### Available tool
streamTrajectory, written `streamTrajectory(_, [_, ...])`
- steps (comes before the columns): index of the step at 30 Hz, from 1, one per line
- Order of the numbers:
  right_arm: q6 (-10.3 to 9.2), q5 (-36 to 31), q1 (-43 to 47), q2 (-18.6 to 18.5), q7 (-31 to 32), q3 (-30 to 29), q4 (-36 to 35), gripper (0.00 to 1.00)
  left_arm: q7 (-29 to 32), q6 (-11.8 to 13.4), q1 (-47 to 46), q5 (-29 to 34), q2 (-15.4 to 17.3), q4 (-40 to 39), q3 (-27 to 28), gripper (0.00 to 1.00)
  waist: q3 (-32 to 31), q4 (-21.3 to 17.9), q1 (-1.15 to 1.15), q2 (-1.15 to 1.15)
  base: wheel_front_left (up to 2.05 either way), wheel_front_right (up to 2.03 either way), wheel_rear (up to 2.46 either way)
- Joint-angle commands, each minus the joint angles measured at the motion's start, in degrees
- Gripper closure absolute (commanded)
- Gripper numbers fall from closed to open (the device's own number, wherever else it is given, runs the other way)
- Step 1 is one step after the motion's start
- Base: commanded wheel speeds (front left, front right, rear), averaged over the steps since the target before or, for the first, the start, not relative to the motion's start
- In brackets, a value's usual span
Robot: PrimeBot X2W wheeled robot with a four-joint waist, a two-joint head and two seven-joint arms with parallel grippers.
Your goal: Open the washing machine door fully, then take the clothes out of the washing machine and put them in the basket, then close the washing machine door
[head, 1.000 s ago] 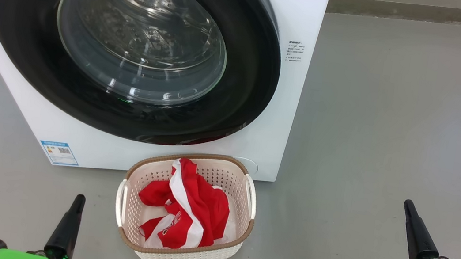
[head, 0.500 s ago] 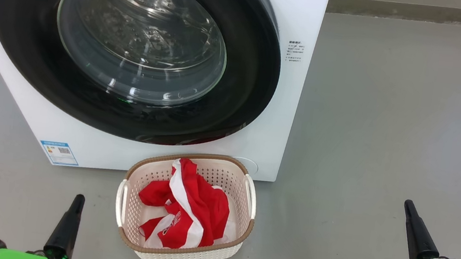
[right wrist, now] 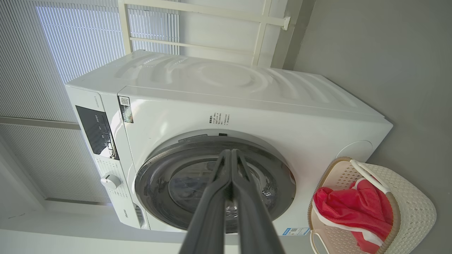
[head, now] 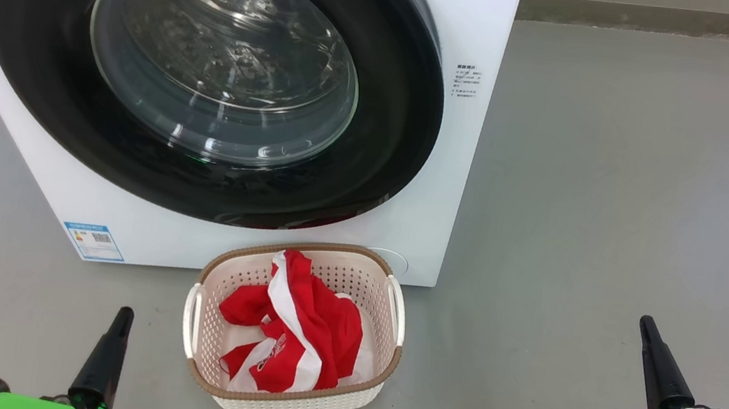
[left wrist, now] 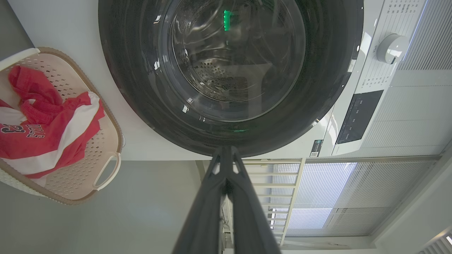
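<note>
The white washing machine (head: 479, 29) stands at the upper left with its black-rimmed round door (head: 37, 70) lying flat against the front, glass bowl showing the steel drum behind. Below it on the floor sits the cream basket (head: 292, 403) holding the red and white clothes (head: 299, 329). My left gripper (head: 123, 315) is low at the left of the basket, shut and holding nothing. At the lower right, well apart from the basket, my right gripper (head: 644, 324) is likewise shut and bare. The wrist views show each pair of fingers (left wrist: 226, 155) (right wrist: 231, 155) pressed together, pointing at the door.
Grey floor (head: 619, 196) spreads wide to the right of the machine, ending at a wall base (head: 677, 20) at the top. A blue label (head: 93, 241) marks the machine's lower left corner. The control panel (left wrist: 356, 116) and dial (left wrist: 392, 47) are above the door.
</note>
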Motion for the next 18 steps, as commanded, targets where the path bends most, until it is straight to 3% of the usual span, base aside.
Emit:
streamTrajectory(1, [-0.04,-0.2,-2.4,-0.4,0.4,0.9,-1.6,1.00,0.3,-0.4,-2.3,0.4,0.8,-1.2,2.1,1.00,0.0,0.0,0.00,0.00,0.00,0.00,0.00])
streamTrajectory(18, [-0.04,-0.4,-2.4,-0.3,0.5,0.8,-1.6,1.00,0.5,-0.4,-2.3,0.5,0.6,-1.2,2.3,1.00,0.0,0.0,0.00,0.00,0.00,0.00,0.00])
